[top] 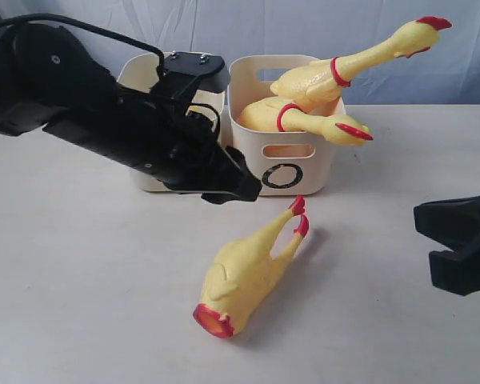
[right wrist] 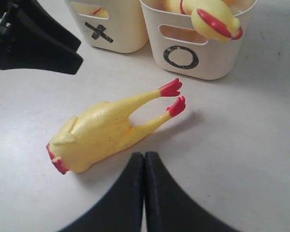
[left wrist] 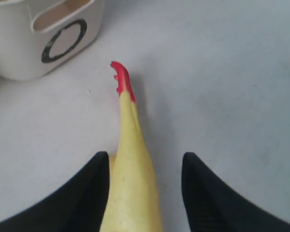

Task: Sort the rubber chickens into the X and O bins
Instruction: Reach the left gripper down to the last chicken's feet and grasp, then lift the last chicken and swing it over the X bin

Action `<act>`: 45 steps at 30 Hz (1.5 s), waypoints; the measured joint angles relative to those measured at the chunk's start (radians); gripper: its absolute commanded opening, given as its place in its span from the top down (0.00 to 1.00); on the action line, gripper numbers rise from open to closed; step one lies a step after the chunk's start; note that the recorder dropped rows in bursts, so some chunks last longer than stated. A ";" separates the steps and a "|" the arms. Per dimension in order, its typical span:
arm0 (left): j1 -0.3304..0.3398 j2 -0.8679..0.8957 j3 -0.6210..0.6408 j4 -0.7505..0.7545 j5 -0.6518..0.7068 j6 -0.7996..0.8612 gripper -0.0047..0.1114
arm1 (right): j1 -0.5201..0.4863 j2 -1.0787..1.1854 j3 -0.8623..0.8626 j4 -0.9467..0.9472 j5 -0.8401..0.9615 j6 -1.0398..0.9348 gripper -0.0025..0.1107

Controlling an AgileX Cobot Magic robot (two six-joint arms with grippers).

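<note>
A headless yellow rubber chicken (top: 244,276) lies on the white table in front of the bins, its red feet toward the O bin (top: 284,172). Two more chickens lie in the O bin, one neck (top: 360,60) sticking out to the right, one head (top: 328,124) hanging over the front rim. The X bin (top: 140,72) stands left of it, mostly behind my left arm. My left gripper (top: 232,188) hovers open, and the left wrist view shows a yellow chicken leg (left wrist: 133,169) between its fingers. My right gripper (right wrist: 144,157) is shut and empty, high over the table, well to the right of the lying chicken (right wrist: 101,133).
The two bins stand side by side at the back of the table, X bin (right wrist: 111,29) and O bin (right wrist: 203,58). A grey-blue backdrop hangs behind them. My left arm crosses in front of the X bin. Bare table lies around the chicken.
</note>
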 measured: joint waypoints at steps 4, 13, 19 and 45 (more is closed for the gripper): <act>-0.034 -0.001 0.000 -0.002 -0.073 0.002 0.57 | 0.000 0.000 0.000 0.000 0.000 0.000 0.99; -0.048 0.086 0.000 -0.044 -0.128 0.002 0.57 | 0.000 0.000 0.000 0.000 -0.006 0.000 0.99; -0.047 0.213 0.000 -0.064 -0.140 0.004 0.57 | 0.000 0.000 0.000 0.000 -0.008 0.000 0.99; -0.088 0.317 -0.026 -0.098 -0.141 0.121 0.91 | 0.000 0.000 0.000 0.030 -0.008 0.000 0.99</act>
